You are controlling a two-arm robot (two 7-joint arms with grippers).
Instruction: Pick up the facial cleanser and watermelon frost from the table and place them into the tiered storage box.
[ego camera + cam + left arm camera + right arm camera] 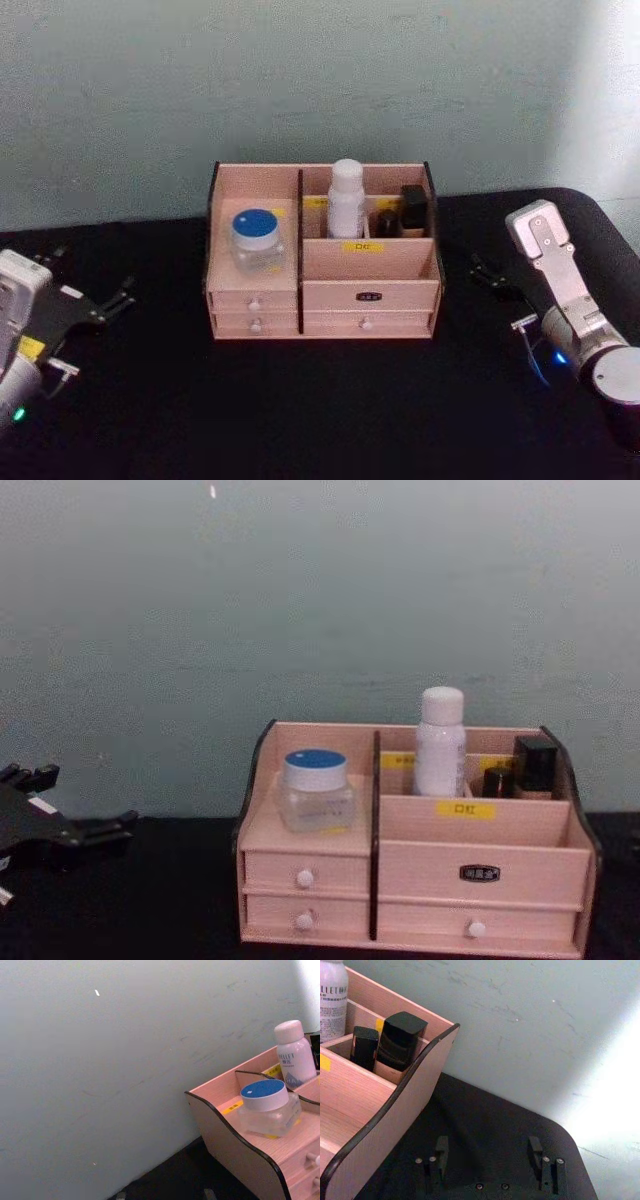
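From the head camera, the pale pink wooden tiered storage box (322,252) with black side edges stands at the back middle of the black table (320,410); a clear squat jar with a blue lid (256,238) sits on its left shelf and a white plastic bottle with a white cap (345,200) stands upright in a rear compartment, beside two small dark containers (403,212); which of these is the cleanser and which the watermelon frost I cannot tell, but with nothing loose on the table the placing looks done; only the arms' retreat seems left. The left gripper (112,300) hovers at the table's left, well apart from the box, fingers spread and empty; the right gripper (490,272) hovers at the right, near the box's side, fingers parted and holding nothing.

The left wrist camera shows the box's curved black-edged side, smooth wood grain, a yellow label, the jar's glassy walls and matte lid, and the bottle's printed lettering against a pale scuffed wall (100,1085).

The right wrist camera shows the right gripper's two black fingers (440,1152) set wide over the dark tabletop, with the box's other curved side and the dark, square-capped containers close by.

From the chest camera the stepped compartments, white-knobbed drawers (300,878) and a small dark plate on the front are plain; the left gripper sits at the left edge, apart from the box.
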